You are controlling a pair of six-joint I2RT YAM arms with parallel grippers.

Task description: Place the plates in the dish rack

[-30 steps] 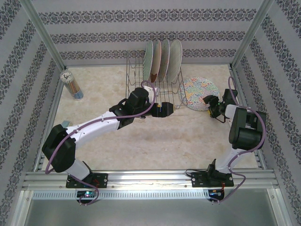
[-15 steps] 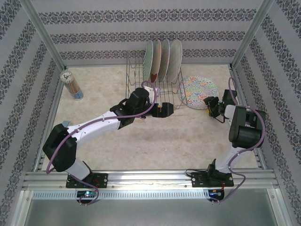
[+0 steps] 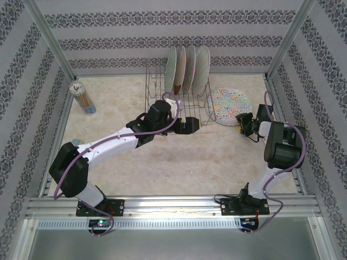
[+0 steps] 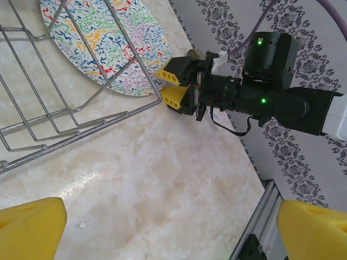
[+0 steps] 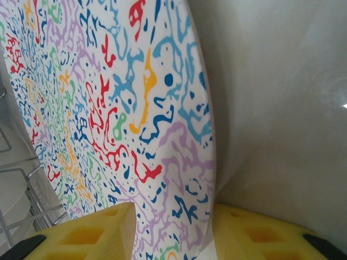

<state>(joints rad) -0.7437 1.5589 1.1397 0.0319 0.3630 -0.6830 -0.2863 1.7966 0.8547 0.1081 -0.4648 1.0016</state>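
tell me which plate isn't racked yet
The multicolour squiggle plate right of the dish rack, its rim between the fingers of the right gripper. The other four stand upright in it.

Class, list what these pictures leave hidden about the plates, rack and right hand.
Right hand pads on the squiggly plate: contact cut off by the right wrist view's bottom edge.
Racked plates: patterns unclear, edge-on and overlapping in the top view.
Dish rack: far end cut off in the left wrist view.

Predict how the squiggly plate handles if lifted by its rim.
The plate has a thin, even edge, so probably stiff and light. The right gripper straddles just the rim of a smooth face, so it may pivot or slip.
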